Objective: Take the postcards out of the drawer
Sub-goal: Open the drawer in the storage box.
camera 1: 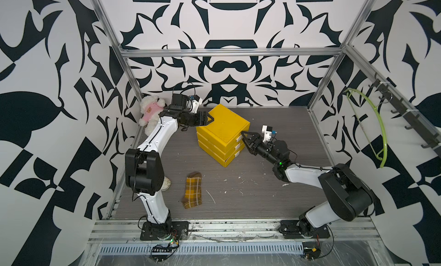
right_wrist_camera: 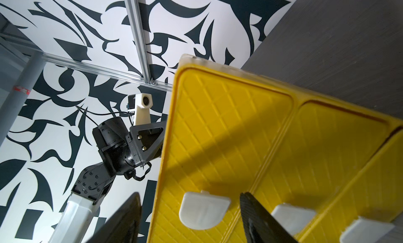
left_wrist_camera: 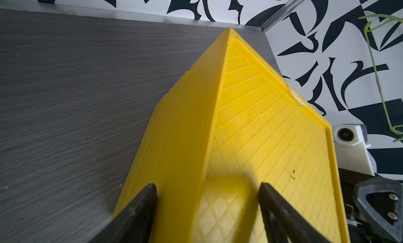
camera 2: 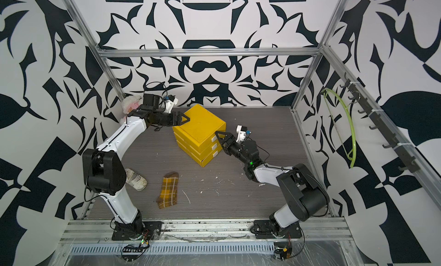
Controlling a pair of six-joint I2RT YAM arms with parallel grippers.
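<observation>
A yellow three-drawer chest [camera 1: 224,126] [camera 2: 200,124] stands mid-table with all its drawers pushed in. The postcards are hidden. My left gripper [camera 1: 210,118] [left_wrist_camera: 207,187] is open and straddles the chest's back left top edge, one finger beside the side wall and one over the lid [left_wrist_camera: 261,122]. My right gripper [camera 1: 244,138] [right_wrist_camera: 189,195] is open at the chest's front. Its fingers stand on either side of the top drawer's white handle [right_wrist_camera: 205,210] without closing on it. The two lower handles [right_wrist_camera: 292,213] sit just past one finger.
A yellow-brown plaid sock [camera 1: 192,190] lies on the table in front of the chest. A white plush toy in pink [camera 1: 150,112] sits in the back left corner, and a small shoe [camera 2: 136,179] lies by the left arm. A green hanger [camera 1: 374,124] hangs on the right wall.
</observation>
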